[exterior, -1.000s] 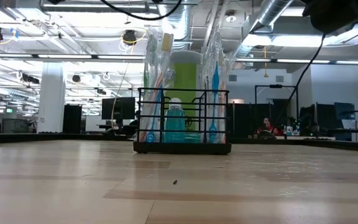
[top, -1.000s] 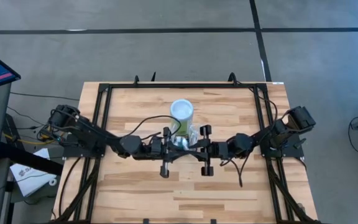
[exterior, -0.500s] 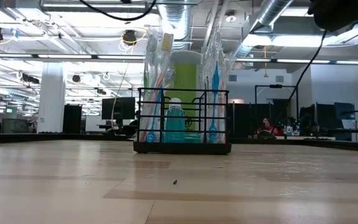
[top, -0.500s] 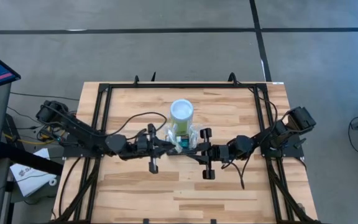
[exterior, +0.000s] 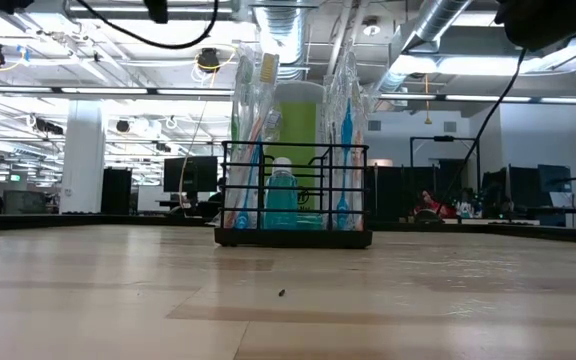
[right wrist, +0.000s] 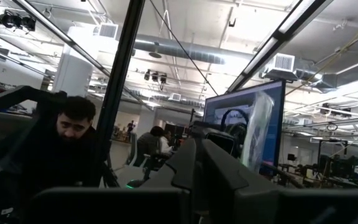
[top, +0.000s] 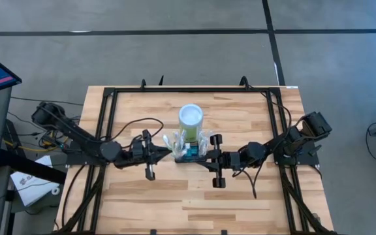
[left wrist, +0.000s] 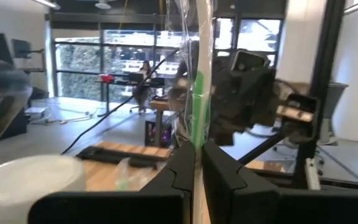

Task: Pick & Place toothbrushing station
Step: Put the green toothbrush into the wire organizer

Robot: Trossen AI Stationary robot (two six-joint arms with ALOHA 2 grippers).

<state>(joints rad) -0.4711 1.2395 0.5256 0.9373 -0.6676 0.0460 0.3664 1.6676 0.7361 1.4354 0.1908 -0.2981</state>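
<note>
One black wire-mesh caddy [exterior: 294, 195] stands on the tabletop [top: 240, 196], with one lime-green cup [top: 190, 121] beside it. One teal bottle [exterior: 282, 195] sits inside. Two robot arms reach in.

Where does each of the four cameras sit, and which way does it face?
High: above the table, facing down at a slant; both arms and the caddy show.
Low: at table-top height, facing level across to the caddy; cables and parts of the arms overhead.
Left wrist: on the left arm, looking past its fingers at a packaged toothbrush.
Right wrist: on the right arm, past its fingers into the room.
High and low share the caddy.
</note>
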